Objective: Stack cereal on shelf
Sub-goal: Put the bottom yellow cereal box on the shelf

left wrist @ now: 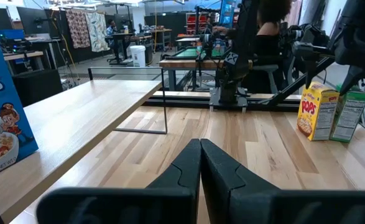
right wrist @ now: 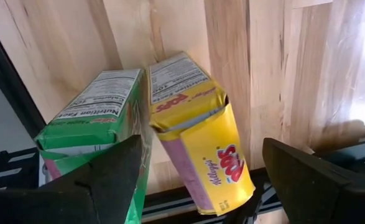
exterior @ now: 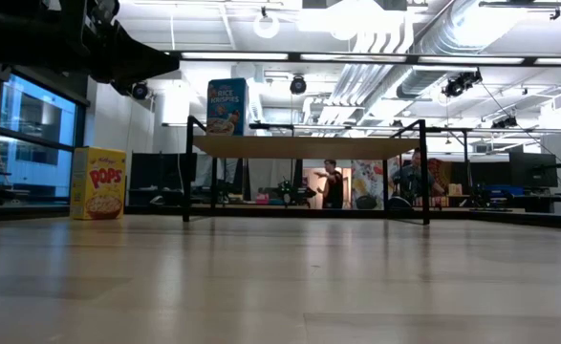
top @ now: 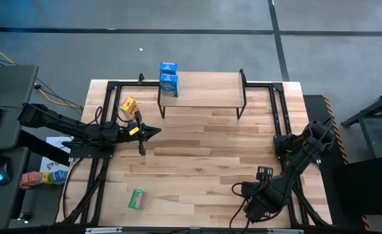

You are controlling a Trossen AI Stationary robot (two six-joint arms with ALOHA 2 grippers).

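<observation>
Butcher-block desk (top: 204, 156): two blue boxes stand on the shelf (top: 207, 90). Left pincer (top: 157, 132) is pressed together, empty; right pincer (right wrist: 201, 180), spread apart, must close on the yellow box (right wrist: 198, 134).

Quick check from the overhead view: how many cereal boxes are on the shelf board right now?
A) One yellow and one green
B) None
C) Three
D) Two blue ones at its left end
D: two blue cereal boxes sit at the left end of the shelf; the rest of the board shows bare wood.
</observation>
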